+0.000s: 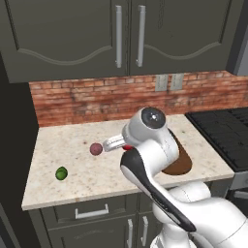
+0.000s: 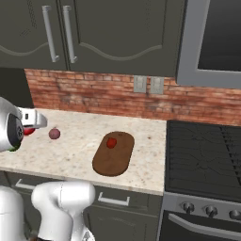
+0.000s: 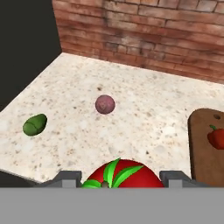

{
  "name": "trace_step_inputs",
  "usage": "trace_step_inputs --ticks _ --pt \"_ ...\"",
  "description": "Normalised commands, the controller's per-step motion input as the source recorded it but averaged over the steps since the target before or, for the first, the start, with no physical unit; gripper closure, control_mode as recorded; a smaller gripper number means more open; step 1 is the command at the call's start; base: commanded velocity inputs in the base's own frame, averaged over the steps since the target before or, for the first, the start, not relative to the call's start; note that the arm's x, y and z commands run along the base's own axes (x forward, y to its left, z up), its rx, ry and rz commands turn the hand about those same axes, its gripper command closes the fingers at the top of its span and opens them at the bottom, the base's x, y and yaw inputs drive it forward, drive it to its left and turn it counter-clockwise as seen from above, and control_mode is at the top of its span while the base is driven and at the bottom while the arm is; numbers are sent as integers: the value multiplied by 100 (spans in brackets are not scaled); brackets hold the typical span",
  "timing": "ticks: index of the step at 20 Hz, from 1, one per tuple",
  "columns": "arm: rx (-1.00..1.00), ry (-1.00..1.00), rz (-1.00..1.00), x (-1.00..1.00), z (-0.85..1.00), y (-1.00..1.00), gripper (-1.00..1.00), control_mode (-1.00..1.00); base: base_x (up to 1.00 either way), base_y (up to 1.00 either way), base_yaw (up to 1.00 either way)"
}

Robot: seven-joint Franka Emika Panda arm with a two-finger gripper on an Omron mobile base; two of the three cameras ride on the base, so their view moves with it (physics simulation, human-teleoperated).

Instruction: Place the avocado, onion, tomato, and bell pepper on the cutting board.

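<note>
Hand view: the gripper [image 3: 121, 180], at the bottom centre of the frame, pinches the tomato [image 3: 124, 174] between its two fingertips [image 3: 64, 178], the green leafy top facing the camera. The onion [image 3: 105, 104] sits on the counter [image 3: 153, 109] at centre frame, the avocado [image 3: 35, 124] at left, close to the counter's front edge. The bell pepper [image 3: 216, 137] already lies on the cutting board [image 3: 203, 148] at the right edge.

Right base view: the cutting board [image 2: 113, 153] occupies centre frame with the bell pepper [image 2: 111, 142] on its far half; the onion [image 2: 54, 133] lies at left, well apart from it.

Likely risks: the tomato is round and glossy, so it could slip from the pinch during the carry toward the board. Released too high or near the board's rim, it may roll off. Set down too close, it could knock the bell pepper.
</note>
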Motion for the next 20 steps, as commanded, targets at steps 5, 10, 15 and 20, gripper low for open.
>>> trace_step_inputs --ticks 5,10,15,20 --pt "2 -6 0 -54 56 -70 100 -100 0 0 0" --pt "3 -5 0 -48 55 -74 100 -100 0 0 0" --pt "4 0 -5 -39 55 -69 100 -100 0 0 0" --pt "5 12 -12 -26 50 -56 100 -100 0 0 0"
